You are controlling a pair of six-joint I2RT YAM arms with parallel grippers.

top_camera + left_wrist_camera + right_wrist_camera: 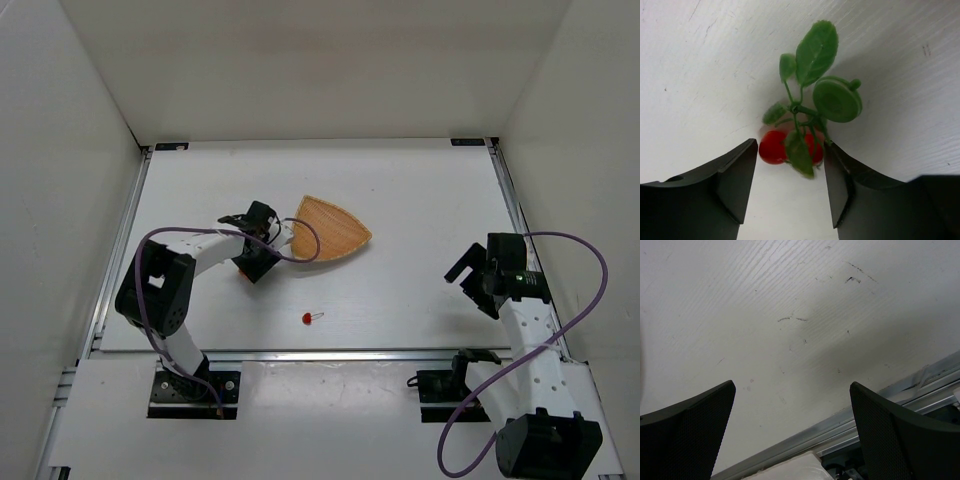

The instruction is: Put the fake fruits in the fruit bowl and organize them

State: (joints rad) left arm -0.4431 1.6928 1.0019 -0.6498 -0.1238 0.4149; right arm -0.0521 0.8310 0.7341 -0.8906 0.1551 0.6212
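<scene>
Cherry pair (772,147) between fingers (735,180) of left gripper (790,145), grip or only near cannot be told, right gripper (790,390) spread wide, empty, near right edge of desk (420,200)

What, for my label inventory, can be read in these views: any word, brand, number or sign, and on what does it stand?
None: no readable word, label, brand, number or sign in any view.
Bowl: bare wood grain only.
Cherries: unmarked.
Table: only scuffs, not writing.
Right arm: a green light, no lettering.
</scene>
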